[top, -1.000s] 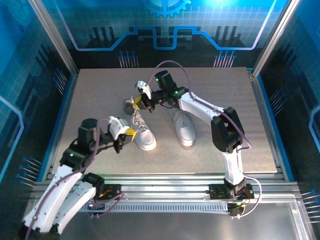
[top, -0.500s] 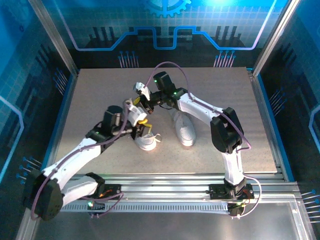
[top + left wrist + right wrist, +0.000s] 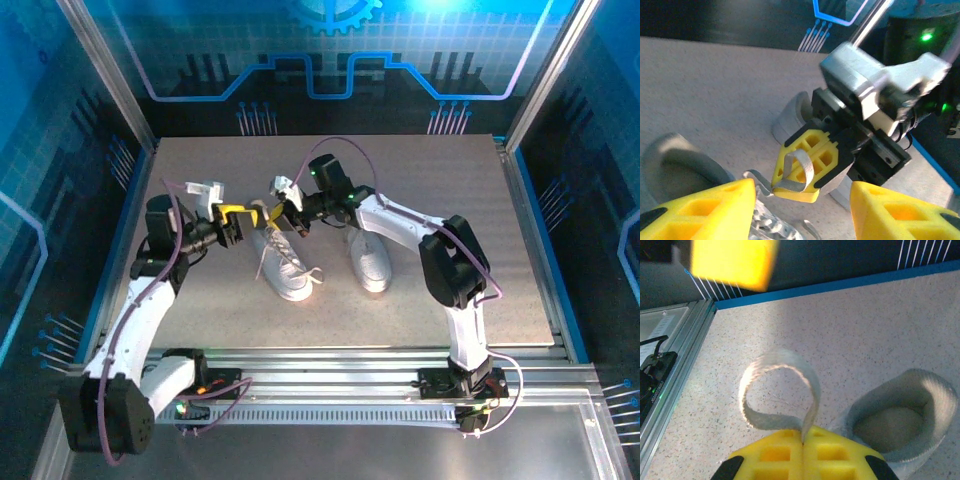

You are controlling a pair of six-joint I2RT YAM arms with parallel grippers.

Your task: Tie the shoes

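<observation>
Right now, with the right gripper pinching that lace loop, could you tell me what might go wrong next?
1. The right gripper pinches the lace loop only at its base, at the fingertips; a tug could pull it free.
2. The left gripper stands open close in front of it; reaching for the loop, the fingers may collide.
3. Nothing holds the shoe down, so pulling the lace could drag it.

I count two white sneakers on one table (image 3: pixel 450 180) — the left shoe (image 3: pixel 283 268) and the right shoe (image 3: pixel 368 258). Two arms sit in front of me, each with one gripper — the left gripper (image 3: pixel 245 215) and the right gripper (image 3: pixel 290 214). I make out one lace loop (image 3: pixel 781 365).
</observation>
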